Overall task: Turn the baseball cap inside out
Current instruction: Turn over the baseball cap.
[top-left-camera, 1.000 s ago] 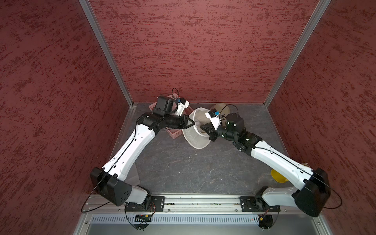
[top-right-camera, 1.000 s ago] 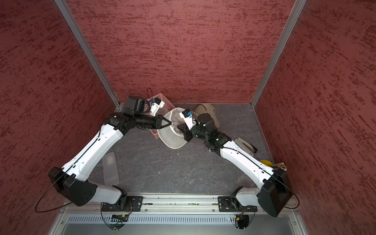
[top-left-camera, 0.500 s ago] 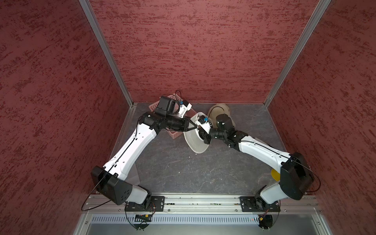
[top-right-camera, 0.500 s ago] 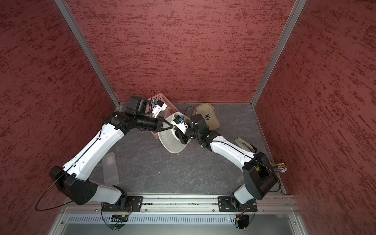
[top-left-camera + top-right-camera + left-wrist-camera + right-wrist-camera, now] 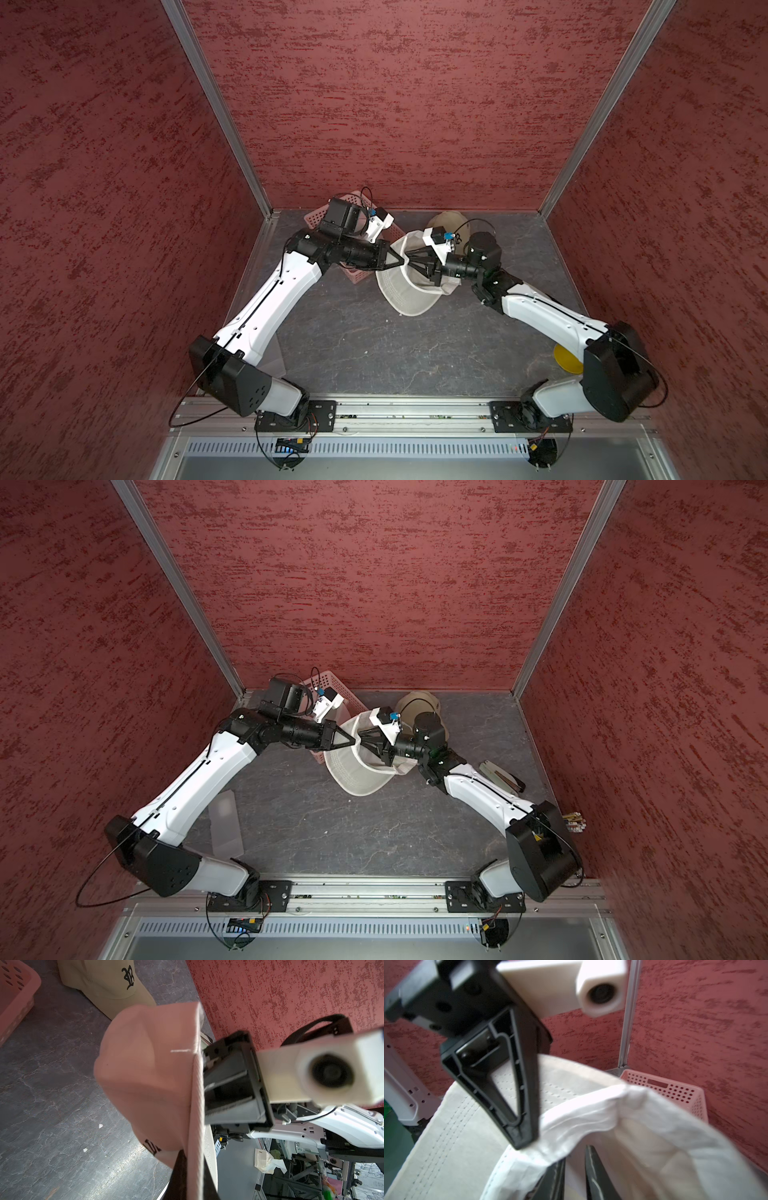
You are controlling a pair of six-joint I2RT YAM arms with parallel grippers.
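Baseball cap (image 5: pixel 409 291): off-white. I have it lifted clear of the worktop (image 5: pixel 374 353), toward the back and about midway between the side walls. It hangs between my two grippers with the stitched brim lowest.
Cap opening: it faces my right arm, and the right wrist view looks straight into the lining and the white sweatband (image 5: pixel 591 1113).
Left gripper (image 5: pixel 401 262): closed hard on the cap's rim, where the brim meets the sweatband. The left wrist view shows the rim running between the two fingers (image 5: pixel 179 1174).
Right gripper (image 5: pixel 575 1153): the jaws are a little apart, with the tips just inside the opening beside the sweatband. I can see nothing pinched between them.
Gripper spacing: in both top views the two tips nearly meet nose to nose at the rim.
Basket (image 5: pixel 328 679): pink and perforated, on the worktop under my left wrist, just beside the cap.
Second cap (image 5: pixel 108 982): tan with a black embroidered letter, lying on the worktop behind the held one.
Yellow disc (image 5: pixel 565 359): on the worktop by my right arm's base, well apart from the caps.
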